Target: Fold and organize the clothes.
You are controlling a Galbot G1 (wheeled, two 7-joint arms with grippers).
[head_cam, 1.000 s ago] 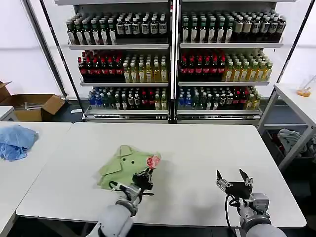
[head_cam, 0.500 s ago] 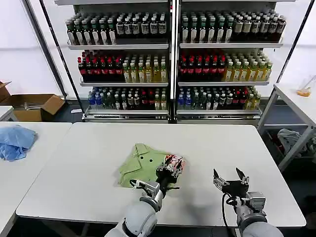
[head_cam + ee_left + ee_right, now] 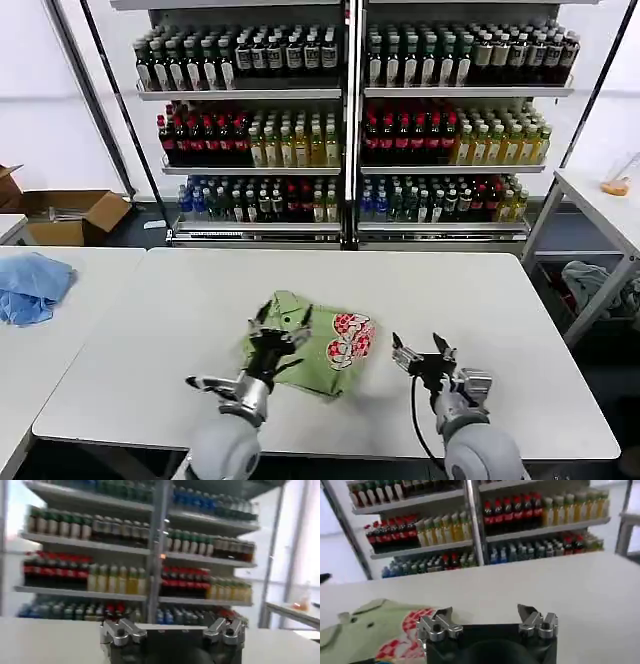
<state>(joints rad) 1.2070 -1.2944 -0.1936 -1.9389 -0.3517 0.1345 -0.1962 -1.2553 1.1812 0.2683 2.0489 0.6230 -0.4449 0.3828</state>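
The clothes are one light green shirt (image 3: pixel 305 345), lying mostly flat on the white table (image 3: pixel 480 300) near its front middle, with a red-and-white floral patch (image 3: pixel 350 338) at its right side. My left gripper (image 3: pixel 282 328) hovers open over the shirt's left half, its collar end, holding nothing. In the left wrist view the left gripper (image 3: pixel 172 628) points toward the shelves. My right gripper (image 3: pixel 419 352) stands open just right of the shirt, apart from it. The right wrist view has the shirt (image 3: pixel 367 627) and floral patch (image 3: pixel 410 630) beside the open right gripper (image 3: pixel 487 614).
Shelves of bottles (image 3: pixel 350 130) stand behind the table. A light blue cloth (image 3: pixel 30 285) lies on the neighbouring table at left, with a cardboard box (image 3: pixel 70 215) beyond it. A grey cloth (image 3: pixel 590 285) hangs under a side table at right.
The left gripper pulled the shirt rightward by its floral part, let go and moved back left over the shirt. The right gripper has moved left, closer to the shirt.
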